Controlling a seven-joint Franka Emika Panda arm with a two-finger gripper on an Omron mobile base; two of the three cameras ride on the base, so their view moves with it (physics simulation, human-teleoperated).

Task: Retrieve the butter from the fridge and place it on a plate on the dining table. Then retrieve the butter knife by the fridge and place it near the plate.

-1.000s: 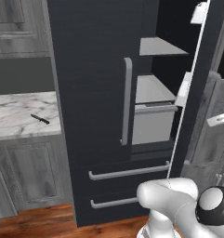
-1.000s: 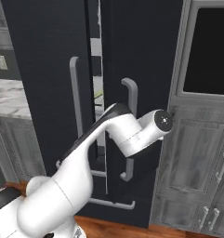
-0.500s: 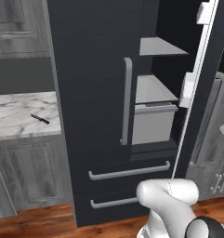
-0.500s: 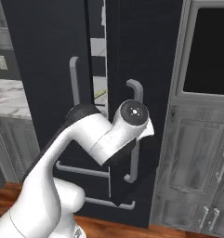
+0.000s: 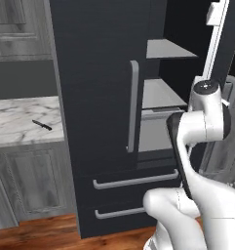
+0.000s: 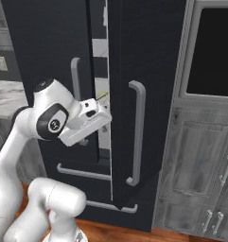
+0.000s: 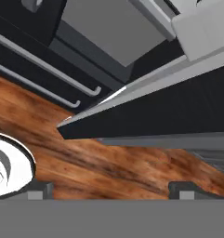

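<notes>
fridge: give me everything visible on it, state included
The fridge is tall, dark navy-black, matte. Two upper doors carry long grey vertical handles; two grey-handled drawers sit below. The left door is shut; the right door stands swung open, its bottom edge over the wood floor in the hand view. Inside show grey shelves and a pale bin, and a small yellow-green item on a shelf. It stands beside a marble counter. The arm reaches by the gap; nothing visibly touches the fridge.
</notes>
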